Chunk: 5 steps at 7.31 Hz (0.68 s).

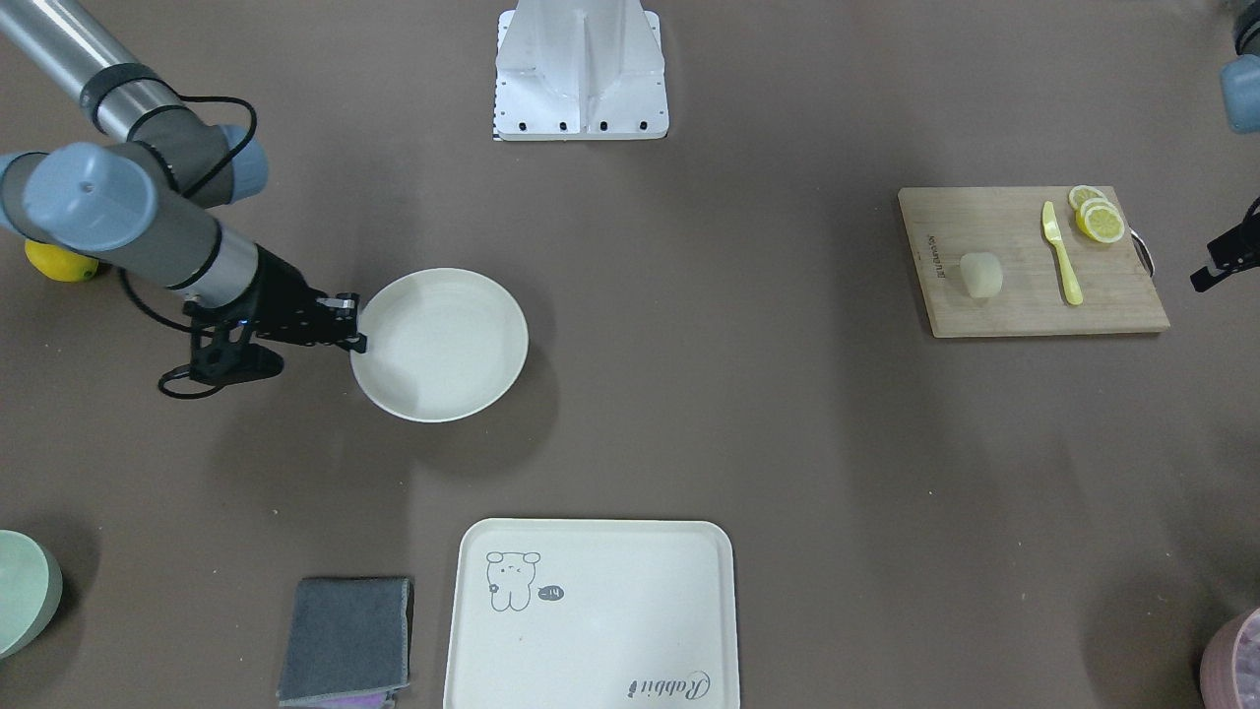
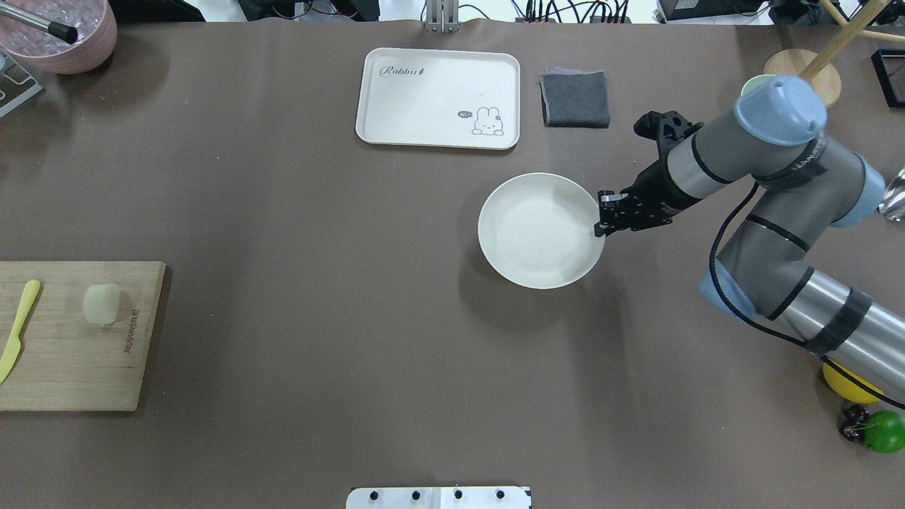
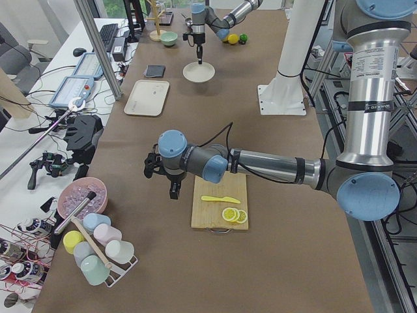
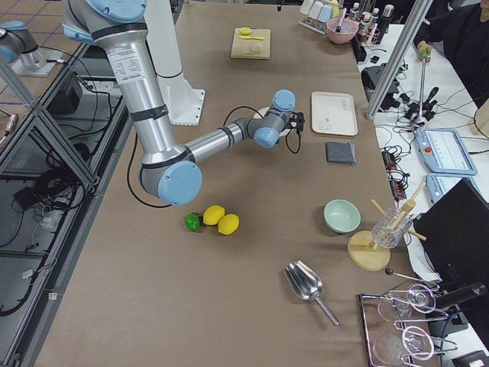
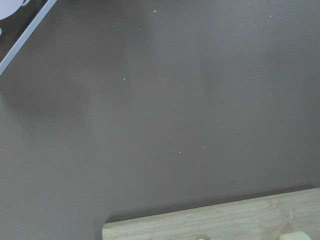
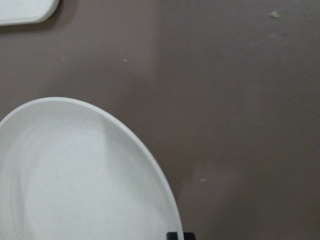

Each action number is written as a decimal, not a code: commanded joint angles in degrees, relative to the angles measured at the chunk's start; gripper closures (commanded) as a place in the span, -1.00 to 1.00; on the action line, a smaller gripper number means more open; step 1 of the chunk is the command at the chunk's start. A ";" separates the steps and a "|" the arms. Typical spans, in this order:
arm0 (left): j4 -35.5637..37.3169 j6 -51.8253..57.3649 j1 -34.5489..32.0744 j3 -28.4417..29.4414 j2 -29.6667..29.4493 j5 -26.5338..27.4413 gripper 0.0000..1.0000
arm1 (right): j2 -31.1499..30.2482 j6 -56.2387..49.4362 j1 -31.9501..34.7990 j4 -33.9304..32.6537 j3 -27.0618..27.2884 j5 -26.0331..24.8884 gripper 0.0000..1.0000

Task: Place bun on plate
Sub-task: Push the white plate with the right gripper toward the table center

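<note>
The bun (image 1: 980,274) (image 2: 101,304), a small pale lump, lies on a wooden cutting board (image 1: 1024,305) on my left side. The round cream plate (image 1: 443,345) (image 2: 537,230) (image 6: 75,175) is held up above the table, far from the board. My right gripper (image 1: 356,330) (image 2: 601,219) points down at the plate's rim and is shut on it. My left gripper (image 1: 1203,279) (image 3: 172,190) hovers off the cutting board's outer edge, away from the bun. Its fingers are open.
A yellow knife (image 1: 1061,254) and lemon slices (image 1: 1098,217) share the board. A bear-print tray (image 1: 591,611), a grey cloth (image 1: 346,640) and a green bowl (image 1: 20,591) line the far edge. A lemon (image 1: 59,261) lies under my right arm.
</note>
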 commanded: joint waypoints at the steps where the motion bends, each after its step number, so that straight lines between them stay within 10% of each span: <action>1: -8.34 -18.06 8.94 -1.74 0.62 5.54 -0.93 | 4.60 7.47 -7.60 -0.10 0.17 -7.54 1.00; 5: -24.23 -39.35 22.84 -1.65 5.00 11.87 -0.87 | 6.19 8.36 -11.05 -0.45 -2.02 -11.18 1.00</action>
